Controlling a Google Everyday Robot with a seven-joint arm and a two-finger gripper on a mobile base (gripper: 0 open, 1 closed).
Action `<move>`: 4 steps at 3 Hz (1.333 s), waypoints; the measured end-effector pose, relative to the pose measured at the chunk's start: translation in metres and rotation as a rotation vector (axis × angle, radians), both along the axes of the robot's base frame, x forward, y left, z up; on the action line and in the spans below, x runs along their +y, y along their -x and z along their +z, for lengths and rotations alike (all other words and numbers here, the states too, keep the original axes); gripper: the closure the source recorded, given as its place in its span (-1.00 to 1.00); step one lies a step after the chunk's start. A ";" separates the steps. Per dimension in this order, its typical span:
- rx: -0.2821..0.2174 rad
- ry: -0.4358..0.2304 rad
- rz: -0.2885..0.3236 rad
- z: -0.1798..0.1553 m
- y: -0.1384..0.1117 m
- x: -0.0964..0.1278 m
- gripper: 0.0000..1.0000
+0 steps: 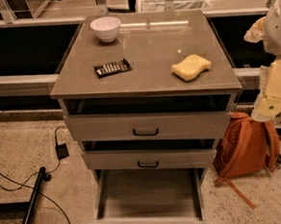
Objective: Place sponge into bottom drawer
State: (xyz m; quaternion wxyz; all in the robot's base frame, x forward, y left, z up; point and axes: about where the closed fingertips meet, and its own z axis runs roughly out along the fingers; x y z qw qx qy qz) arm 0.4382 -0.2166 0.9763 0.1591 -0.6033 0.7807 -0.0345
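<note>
Grey cabinet [150,48] on a speckled floor; off its right side hangs the gripper [269,106], touching nothing, spread wide. Nearest on the top lies the sponge [191,67], farther left a dark packet [112,67] and white bowl [105,28]. Below, the bottom drawer [150,221] stands pulled out

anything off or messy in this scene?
Nothing spilled or damaged. Top drawer and middle drawer sit ajar; bottom drawer is pulled well out. Sponge lies on the cabinet top. Claw is far right, apart from it.
</note>
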 end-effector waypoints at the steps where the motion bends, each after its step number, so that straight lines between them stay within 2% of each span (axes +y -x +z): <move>1: -0.003 0.000 0.001 0.001 0.000 0.000 -1.00; 2: -0.036 0.031 0.065 -0.002 -0.021 0.001 -1.00; 3: -0.078 0.068 0.177 -0.012 -0.067 0.000 -1.00; 4: -0.066 0.091 0.346 -0.033 -0.121 0.006 -1.00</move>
